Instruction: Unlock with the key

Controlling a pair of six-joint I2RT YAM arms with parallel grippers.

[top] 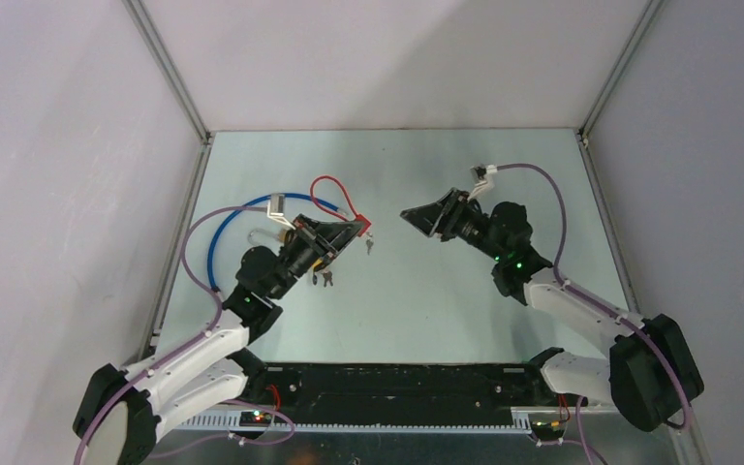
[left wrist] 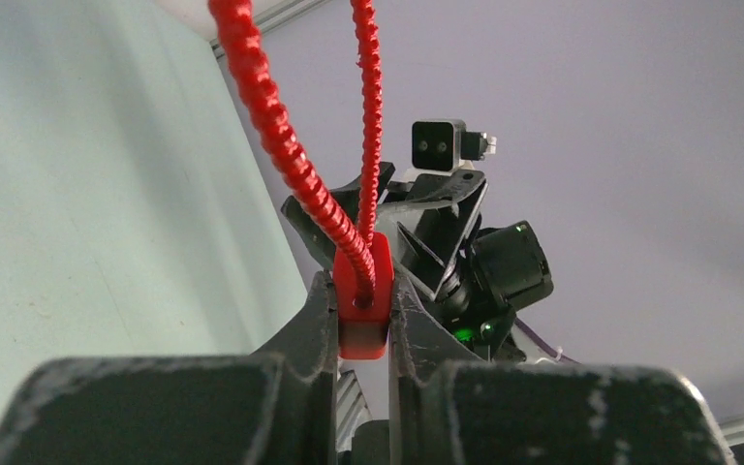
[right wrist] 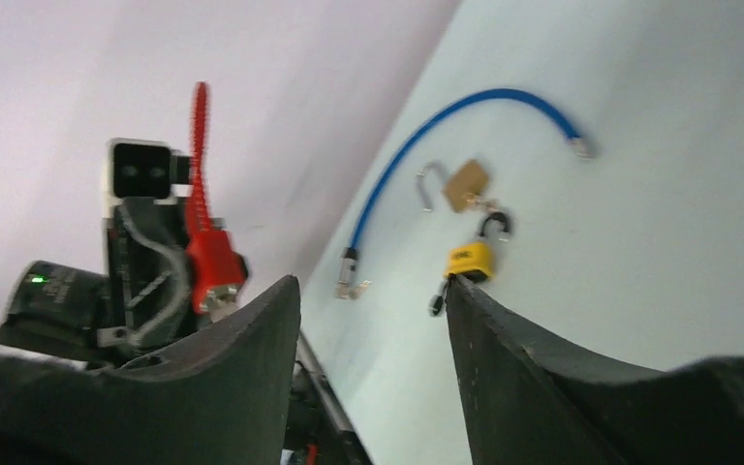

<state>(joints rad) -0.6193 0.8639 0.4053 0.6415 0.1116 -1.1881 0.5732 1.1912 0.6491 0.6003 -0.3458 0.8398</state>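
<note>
My left gripper (top: 354,231) is shut on the body of a red cable lock (left wrist: 362,315), held up off the table. The lock's red cable (left wrist: 281,126) loops up out of the body. A small silver key (top: 368,244) hangs at the lock's end, and in the right wrist view it shows as a metal stub (right wrist: 220,304) under the red body (right wrist: 213,263). Facing the lock a short way to its right, my right gripper (top: 413,215) stands open. Nothing is between its fingers (right wrist: 373,291).
A blue cable lock (right wrist: 446,131), a brass padlock (right wrist: 466,181) and a yellow padlock (right wrist: 472,260) lie on the pale green table (top: 446,310) behind and left of the left gripper. More keys (top: 322,279) lie near the left arm. Walls close off three sides.
</note>
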